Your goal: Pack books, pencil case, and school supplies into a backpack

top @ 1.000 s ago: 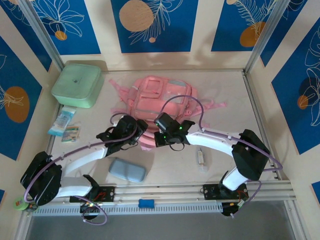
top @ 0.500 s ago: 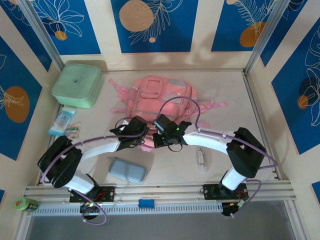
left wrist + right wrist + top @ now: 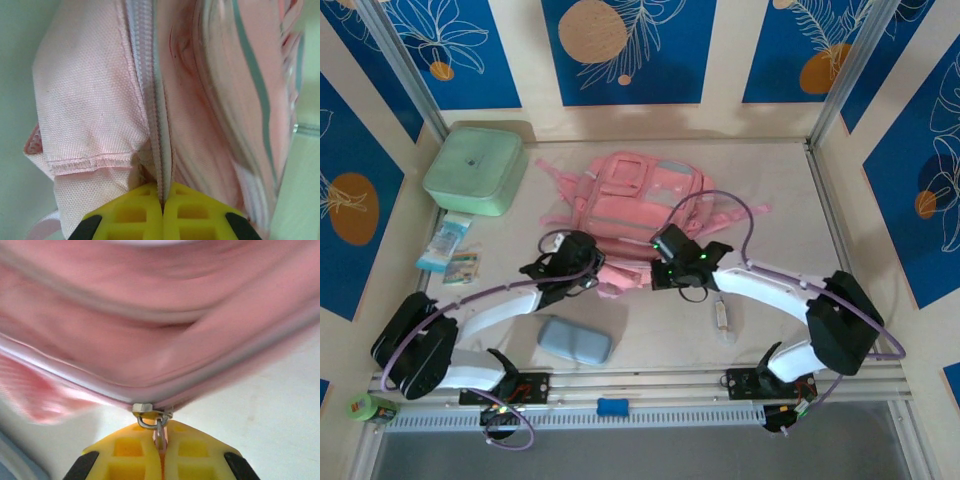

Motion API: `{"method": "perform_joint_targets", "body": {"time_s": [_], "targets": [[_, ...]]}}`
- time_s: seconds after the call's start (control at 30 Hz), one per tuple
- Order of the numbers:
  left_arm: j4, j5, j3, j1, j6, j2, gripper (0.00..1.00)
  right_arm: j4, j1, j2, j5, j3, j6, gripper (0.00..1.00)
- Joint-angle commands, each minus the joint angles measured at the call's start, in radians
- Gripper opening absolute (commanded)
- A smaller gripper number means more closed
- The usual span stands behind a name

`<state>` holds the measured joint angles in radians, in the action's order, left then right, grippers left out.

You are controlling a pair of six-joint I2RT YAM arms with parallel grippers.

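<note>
The pink backpack (image 3: 638,195) lies flat on the bench (image 3: 775,250). The left gripper (image 3: 161,201) is pinched tight on its zipper seam, and the right gripper (image 3: 160,439) is clamped on the zipper pull (image 3: 151,414) at the near edge. The pencil case (image 3: 574,341) lies close in front (just beside the left arm) and the wrapped stick (image 3: 722,318) lies by the right arm, while a green box (image 3: 475,170) and packets (image 3: 450,250) sit at the far left.

Type of place: robot test cell in a lab, not a home or a shop.
Walls: pale boards with blue printed panels (image 3: 625,50), white flower outlines and orange discs, on three sides.
Frame: bare metal posts (image 3: 853,70) at the back corners.
Work surface: plain beige table (image 3: 770,190).
Fittings: metal rail (image 3: 650,385) along the near edge; left arm (image 3: 495,305) and right arm (image 3: 770,288) bolted there; purple cables (image 3: 720,193) hanging in loose loops.
</note>
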<state>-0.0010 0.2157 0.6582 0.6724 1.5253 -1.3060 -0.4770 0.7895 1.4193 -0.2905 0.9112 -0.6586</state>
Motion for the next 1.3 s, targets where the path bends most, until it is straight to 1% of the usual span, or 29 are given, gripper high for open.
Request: {"method": "perform_joint_targets", "body": {"time_s": [0.0,0.07,0.13,0.2,0.27,0.33,0.43,0.5,0.53,0.57,0.63,0.73,0.8,0.83,0.87,0.9,0.93,0.97,1.0,1.03,1.1,1.2,1.27], "targets": [[-0.123,0.074,-0.03,-0.118,-0.119,0.068,0.0,-0.166,-0.08,-0.04,-0.035,-0.037,0.035,0.0],[-0.146,0.074,-0.033,-0.153,-0.145,0.1,0.0,-0.167,-0.131,-0.034,-0.024,-0.032,0.052,0.0],[-0.143,0.032,-0.029,-0.205,-0.194,0.112,0.0,-0.173,-0.161,-0.015,-0.025,-0.012,0.06,0.0],[-0.152,-0.03,-0.003,-0.265,-0.261,0.105,0.0,-0.158,-0.159,0.006,-0.027,-0.001,0.071,0.0],[-0.192,-0.043,0.029,-0.303,-0.308,0.104,0.0,-0.138,-0.178,0.043,-0.018,0.003,0.068,0.0],[-0.211,-0.051,0.052,-0.337,-0.361,0.101,0.0,-0.131,-0.234,0.08,0.0,0.018,0.053,0.0],[-0.26,-0.074,0.096,-0.393,-0.435,0.077,0.0,-0.081,-0.315,0.109,-0.011,0.032,0.064,0.0],[-0.259,-0.096,0.114,-0.43,-0.487,0.061,0.0,-0.082,-0.381,0.137,0.012,0.063,0.065,0.0],[-0.256,-0.107,0.12,-0.442,-0.504,0.054,0.0,-0.085,-0.399,0.144,0.025,0.076,0.068,0.0],[-0.247,-0.126,0.13,-0.452,-0.529,0.045,0.0,-0.078,-0.401,0.142,0.043,0.083,0.079,0.0],[-0.259,-0.133,0.158,-0.457,-0.561,0.023,0.0,-0.047,-0.367,0.125,0.083,0.082,0.122,0.0],[-0.257,-0.159,0.193,-0.46,-0.613,-0.002,0.0,-0.069,-0.279,0.112,0.096,0.097,0.14,0.0],[-0.231,-0.214,0.211,-0.462,-0.68,-0.006,0.0,-0.072,-0.228,0.098,0.154,0.09,0.114,0.0],[-0.241,-0.227,0.223,-0.461,-0.702,-0.006,0.08,-0.058,-0.208,0.089,0.179,0.079,0.105,0.0],[-0.252,-0.249,0.235,-0.462,-0.725,-0.005,0.22,-0.05,-0.187,0.081,0.199,0.066,0.093,0.05],[-0.277,-0.259,0.247,-0.461,-0.748,0.0,0.33,-0.046,-0.172,0.074,0.205,0.055,0.079,0.11],[-0.307,-0.257,0.251,-0.46,-0.755,0.01,0.39,-0.044,-0.169,0.068,0.214,0.046,0.068,0.15],[-0.311,-0.268,0.241,-0.457,-0.755,0.03,0.41,-0.042,-0.168,0.062,0.222,0.034,0.056,0.2],[-0.285,-0.301,0.215,-0.454,-0.753,0.055,0.41,-0.044,-0.17,0.052,0.224,0.02,0.045,0.24],[-0.266,-0.327,0.193,-0.45,-0.742,0.079,0.41,-0.052,-0.169,0.041,0.222,0.009,0.036,0.26],[-0.278,-0.337,0.164,-0.425,-0.71,0.126,0.44,-0.061,-0.165,0.001,0.215,-0.02,0.01,0.32],[-0.261,-0.337,0.145,-0.344,-0.679,0.166,0.47,-0.057,-0.192,-0.065,0.264,-0.041,-0.012,0.41],[-0.267,-0.315,0.146,-0.279,-0.654,0.168,0.47,-0.088,-0.223,-0.09,0.282,-0.017,-0.022,0.46]]}}
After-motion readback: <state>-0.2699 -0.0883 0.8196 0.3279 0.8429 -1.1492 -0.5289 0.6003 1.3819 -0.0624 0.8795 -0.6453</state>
